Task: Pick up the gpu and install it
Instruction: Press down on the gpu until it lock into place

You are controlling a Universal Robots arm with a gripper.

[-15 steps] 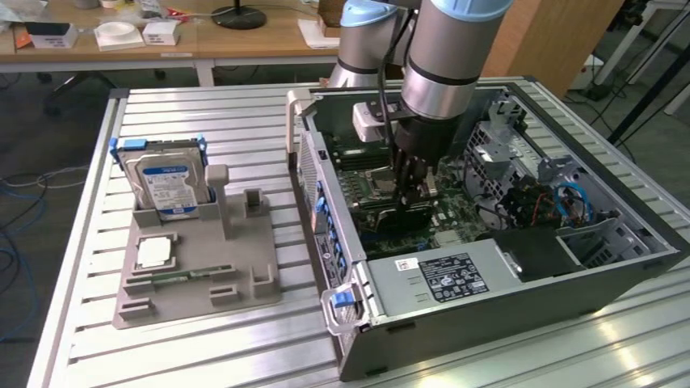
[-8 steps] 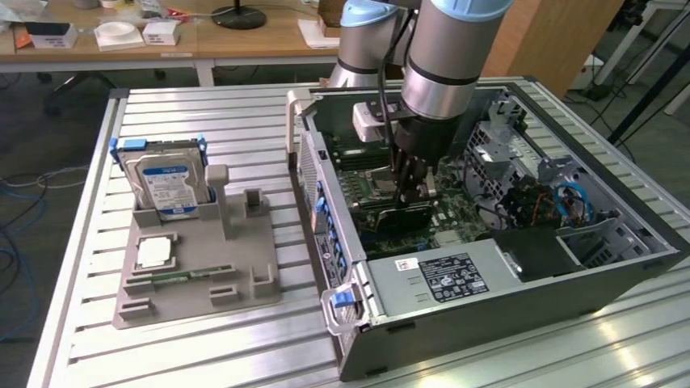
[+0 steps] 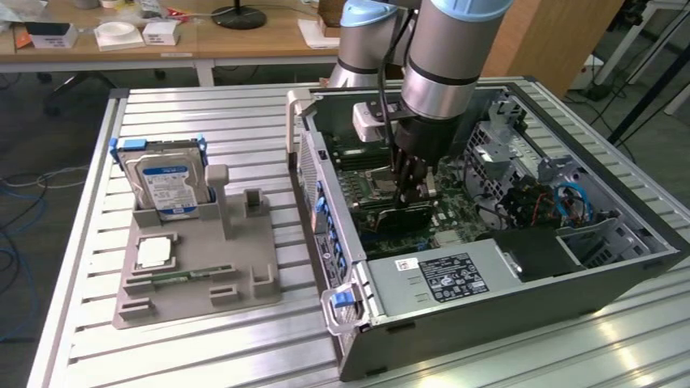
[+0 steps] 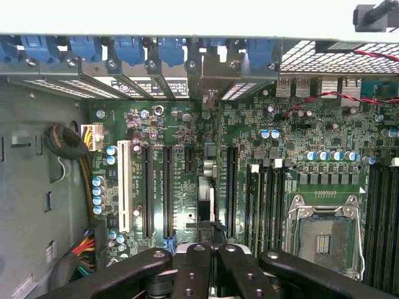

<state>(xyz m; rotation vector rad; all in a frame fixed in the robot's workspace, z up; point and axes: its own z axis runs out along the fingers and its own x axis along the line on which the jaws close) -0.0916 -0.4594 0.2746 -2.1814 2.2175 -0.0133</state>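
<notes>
gripper: my gripper point(image 4: 211, 249) is clamped on the gpu point(image 4: 208, 198)
gpu: edge-on, upright over the motherboard point(image 4: 174, 134) inside the computer case point(image 3: 518, 311)

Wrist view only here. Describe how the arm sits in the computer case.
Observer: The arm comes straight down into the open case, its gripper holding the gpu low over the motherboard.
Operator: Report what's outside the case.
Observer: On the exterior view's left, a grey holder carries a hard drive standing upright.
Operator: Name anything else on it.
Observer: A small square silver chip lies flat on it.
</notes>
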